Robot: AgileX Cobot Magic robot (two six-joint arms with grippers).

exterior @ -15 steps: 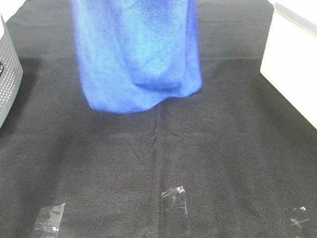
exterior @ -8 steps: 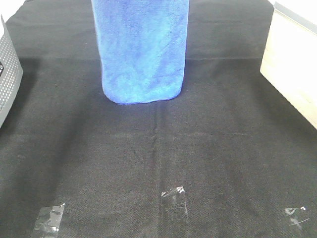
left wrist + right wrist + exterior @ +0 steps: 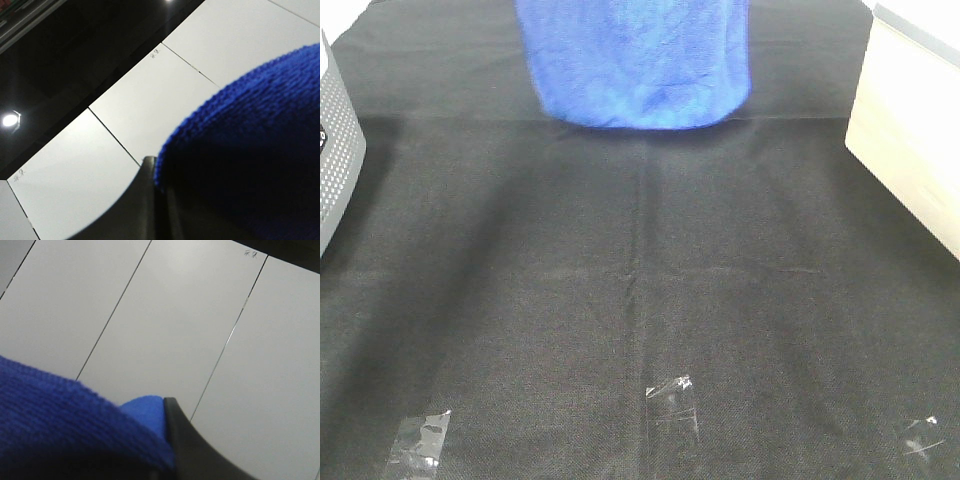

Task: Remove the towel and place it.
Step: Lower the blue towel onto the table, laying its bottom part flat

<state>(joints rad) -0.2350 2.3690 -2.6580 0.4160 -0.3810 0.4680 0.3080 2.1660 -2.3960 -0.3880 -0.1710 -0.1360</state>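
The towel (image 3: 635, 60) hangs at twelve o'clock in the high view, its hem apparently clear of the black cloth (image 3: 640, 300) that covers the counter. The left end effector (image 3: 152, 200) and the right end effector (image 3: 172, 440) are each clenched on towel fabric. Both should lower level and slowly, so the hem lands flat. A grey basket (image 3: 335, 150) sits at nine o'clock and a pale box (image 3: 910, 150) at three o'clock. The wrist views face white ceiling panels (image 3: 150, 100).

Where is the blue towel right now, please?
In the exterior high view the towel hangs at top centre, over the far part of the black cloth.
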